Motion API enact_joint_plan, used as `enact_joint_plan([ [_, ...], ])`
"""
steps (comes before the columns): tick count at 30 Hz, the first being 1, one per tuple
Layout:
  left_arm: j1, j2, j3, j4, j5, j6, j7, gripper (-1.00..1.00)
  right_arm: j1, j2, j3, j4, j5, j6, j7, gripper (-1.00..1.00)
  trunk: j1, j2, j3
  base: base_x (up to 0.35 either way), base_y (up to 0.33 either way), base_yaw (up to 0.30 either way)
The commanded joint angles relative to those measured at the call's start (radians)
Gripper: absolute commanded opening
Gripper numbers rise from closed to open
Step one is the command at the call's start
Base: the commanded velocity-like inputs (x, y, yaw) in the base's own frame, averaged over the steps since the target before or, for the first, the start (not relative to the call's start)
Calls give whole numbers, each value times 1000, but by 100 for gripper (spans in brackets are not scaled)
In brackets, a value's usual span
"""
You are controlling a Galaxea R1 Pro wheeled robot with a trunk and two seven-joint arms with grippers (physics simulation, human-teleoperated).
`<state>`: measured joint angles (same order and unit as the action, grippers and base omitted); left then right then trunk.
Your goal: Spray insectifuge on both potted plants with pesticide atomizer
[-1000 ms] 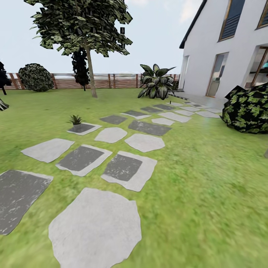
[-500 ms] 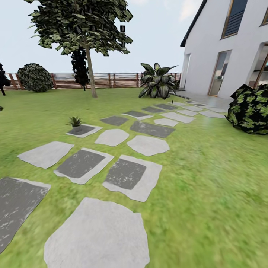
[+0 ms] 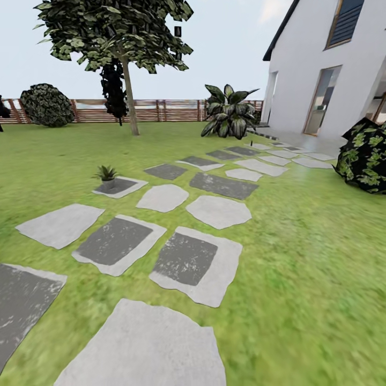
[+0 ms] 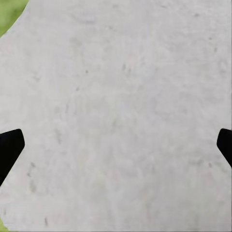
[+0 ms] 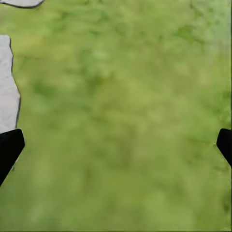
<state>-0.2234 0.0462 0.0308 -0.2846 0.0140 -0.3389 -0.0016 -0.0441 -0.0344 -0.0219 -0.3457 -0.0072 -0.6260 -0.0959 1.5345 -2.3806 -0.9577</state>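
One potted plant (image 3: 106, 175) far ahead; both fingers (image 4: 8, 150) spread, empty.

One potted plant (image 3: 106, 174) stands on a dark stepping stone (image 3: 119, 186) at ten o'clock in the head view. About eighteen stepping stones form the path, far ones too small to count surely. One tree (image 3: 124, 37) rises at eleven o'clock, one striped-leaf bush (image 3: 230, 111) at one o'clock, one round shrub (image 3: 46, 104), one fence (image 3: 161, 110), one house (image 3: 332, 64).
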Motion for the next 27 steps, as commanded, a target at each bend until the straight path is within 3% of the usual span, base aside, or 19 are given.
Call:
enact_joint_plan([
  [1,-1,0,1,1,1,-3,0,100,0,0,-6,-5,-1,-3,-41,100,0,0,-1,332,130,0],
  [2,-1,0,1,1,1,-3,0,100,0,-1,-10,-15,-1,-4,-94,100,0,0,-1,333,129,0],
  [5,-1,0,1,1,1,-3,0,100,0,-1,-13,-46,0,-4,-144,100,0,0,-1,332,127,0],
  [27,-1,0,1,1,1,-3,0,100,0,-1,-7,-61,10,-6,-159,100,0,0,-1,333,102,0],
])
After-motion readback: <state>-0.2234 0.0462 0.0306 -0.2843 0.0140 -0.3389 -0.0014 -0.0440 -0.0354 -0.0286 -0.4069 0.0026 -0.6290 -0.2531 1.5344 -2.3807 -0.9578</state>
